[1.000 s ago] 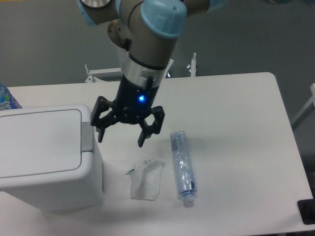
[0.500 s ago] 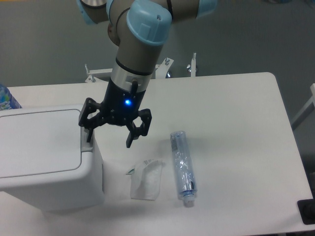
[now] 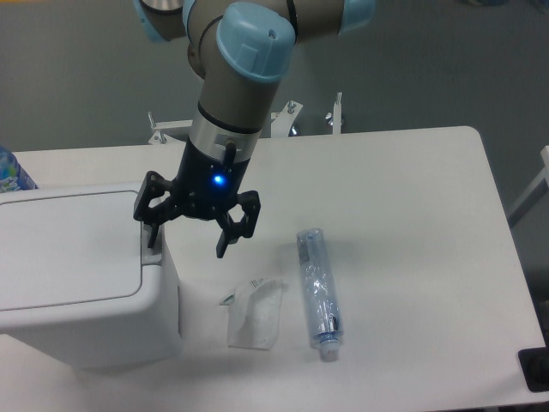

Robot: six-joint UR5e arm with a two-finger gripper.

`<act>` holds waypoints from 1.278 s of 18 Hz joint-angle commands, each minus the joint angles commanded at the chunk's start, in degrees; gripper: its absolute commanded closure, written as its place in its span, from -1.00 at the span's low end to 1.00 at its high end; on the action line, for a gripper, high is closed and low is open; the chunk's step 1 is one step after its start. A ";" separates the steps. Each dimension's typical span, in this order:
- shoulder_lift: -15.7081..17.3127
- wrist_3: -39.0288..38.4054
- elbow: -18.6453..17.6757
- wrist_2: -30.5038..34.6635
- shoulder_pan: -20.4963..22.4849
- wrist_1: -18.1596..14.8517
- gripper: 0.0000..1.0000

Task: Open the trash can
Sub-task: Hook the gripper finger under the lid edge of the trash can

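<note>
Trash can: A big white trash can (image 3: 81, 275) is seen at the left edge of the table (image 3: 412, 206), close to the front left corner. Its flat lid is down, so it is not open yet.

Button: A small grey tab (image 3: 153, 245) is seen on the right rim of the trash can, partly hidden by one finger.

Jaws: The gripper (image 3: 190, 236) is held over the right rim of the trash can. Its jaws are spread wide and nothing is pinched. One finger (image 3: 147, 225) is right at the grey tab; the other finger hangs over the table beside the can. Whether the tab is touched cannot be told.

Other things: A crumpled white wrapper (image 3: 255, 313) and a clear plastic bottle (image 3: 318, 294) are lying near the front edge of the table, the wrapper close to the can and the bottle just beside the wrapper. A bit of a blue bottle (image 3: 10, 172) is seen at the far left edge.

Step now: The finger is being lined up with the grey tab, it seems.

Next move: The tab probably needs to be pushed down gently so the lid can pop up. The finger should be kept on the tab and off the lid, or the lid could be held shut.
</note>
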 joint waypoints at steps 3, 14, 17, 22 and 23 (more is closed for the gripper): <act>0.00 0.00 -0.09 -0.09 0.00 0.00 -1.00; 0.00 0.26 -0.44 0.18 0.00 0.00 -1.00; -0.09 0.26 -0.44 0.26 0.00 0.00 -1.00; -0.09 0.35 -0.70 0.35 0.00 0.00 -1.00; -0.09 0.35 -0.70 0.27 0.00 0.00 -1.00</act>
